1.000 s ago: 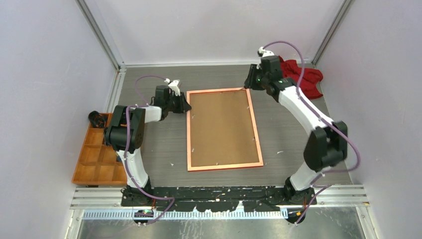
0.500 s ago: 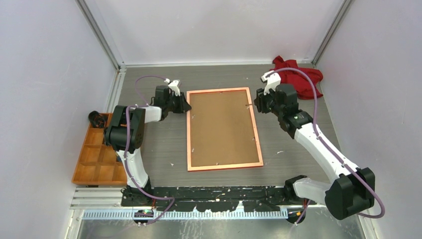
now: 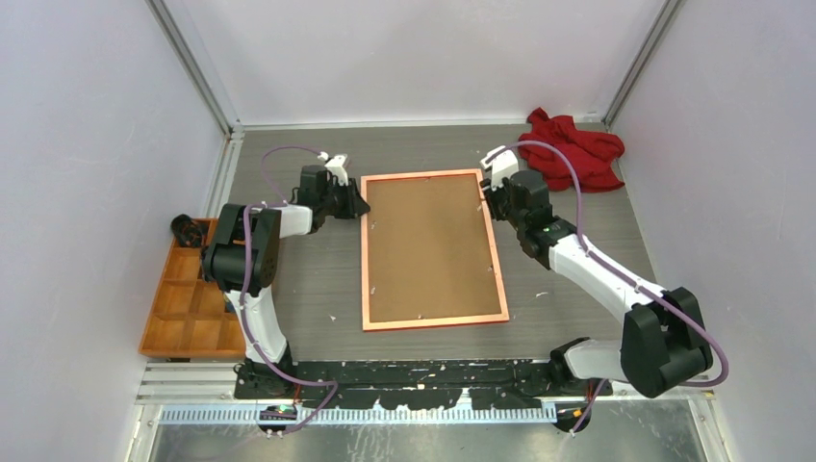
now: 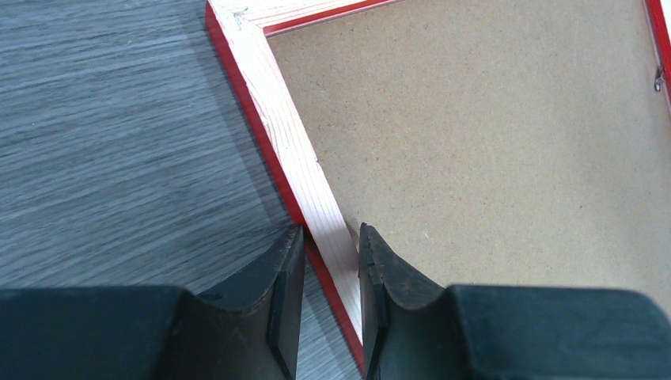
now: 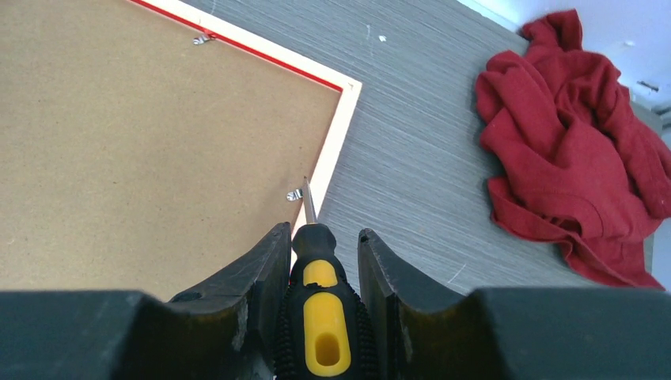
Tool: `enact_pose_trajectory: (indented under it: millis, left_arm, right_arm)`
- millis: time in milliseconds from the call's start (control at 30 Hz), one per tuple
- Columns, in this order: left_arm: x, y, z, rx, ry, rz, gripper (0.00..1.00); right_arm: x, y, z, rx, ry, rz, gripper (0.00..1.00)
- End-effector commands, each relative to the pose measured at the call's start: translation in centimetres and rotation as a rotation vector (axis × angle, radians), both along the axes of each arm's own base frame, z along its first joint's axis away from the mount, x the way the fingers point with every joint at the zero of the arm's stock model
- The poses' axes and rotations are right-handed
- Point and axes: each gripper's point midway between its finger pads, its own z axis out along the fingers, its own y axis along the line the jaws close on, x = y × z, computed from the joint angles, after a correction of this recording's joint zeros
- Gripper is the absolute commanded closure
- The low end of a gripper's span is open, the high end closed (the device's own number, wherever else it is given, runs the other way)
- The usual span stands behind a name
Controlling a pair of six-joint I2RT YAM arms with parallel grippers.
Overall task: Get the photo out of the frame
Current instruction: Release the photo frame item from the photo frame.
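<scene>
The frame lies face down on the grey table, its pale back rim up and a brown backing board filling the whole opening. The photo cannot be seen in any view.

The left pincer is closed on the frame's left rail close to the far corner. In its wrist view the left pincer has one finger against the red outer edge of the frame and the other finger on the inner edge, where the rail meets the board. Ahead of the fingers the rail runs on to the corner. Bare table lies to their outer side, and a small metal clip sits far across the board on the opposite rail.

The right pincer hangs over the right rail near the far corner. The right pincer grips a screwdriver with a black and yellow handle. The thin blade points forward, and its tip lies just beside a metal clip at the inner edge of the frame. Whether they touch cannot be told. That clip reaches over the board, and a second clip sits farther ahead on the far rail.

A crumpled red cloth lies beyond and outward of the right pincer, clear of the frame. Behind and outward of the left pincer stands a wooden tray, with a small black object at its far end.
</scene>
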Motion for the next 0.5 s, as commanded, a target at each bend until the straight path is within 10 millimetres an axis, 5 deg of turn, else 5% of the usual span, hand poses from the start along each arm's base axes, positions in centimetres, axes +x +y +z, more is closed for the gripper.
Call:
enact_pose_trajectory:
  millis: [0,467]
  left_arm:
    - [-1.0,-0.6,0.7,-0.008,-0.010,-0.066,0.78]
    - [-1.1,-0.6,0.7,-0.013,-0.009,-0.069,0.79]
  right_arm:
    - [1.0,1.0,1.5,-0.032,-0.097,0.029,0.99]
    - [1.0,0.5,-0.7,-0.137,-0.032,0.036,0.99]
